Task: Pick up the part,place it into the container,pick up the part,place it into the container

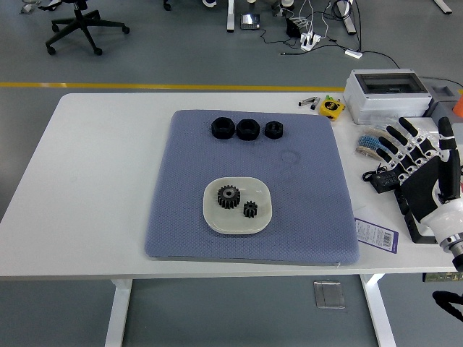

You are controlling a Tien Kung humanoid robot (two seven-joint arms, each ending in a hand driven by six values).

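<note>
White table [101,188] filling most of the view, near edge along the bottom. Blue-grey mat [188,181] laid across its middle, reaching close to the near edge. At the right edge of the table, just off the mat, right hand [414,173] held palm up with fingers [385,148] spread wide and apart, holding nothing, hanging over a black device and some cables. Grey box [383,90] with a clear lid behind the hand, at the far right corner of the table. On the mat's near half, a pale square dish [214,217] with rounded corners, serving as the container, holding both gears: larger gear [228,196] toward the dish's far left, smaller gear [250,210] just beside it to the right, apparently not touching, though hard to be sure at this size. Along the mat's far edge, a row of three black nuts [246,129], close together, the rightmost the smallest. Faint ring-shaped dent [290,156] in the mat right of centre, between the nuts and the dish. Small yellow object [332,107] on the bare table past the mat's far right corner. Printed label [376,234] lying flat near the table's front right.
</note>
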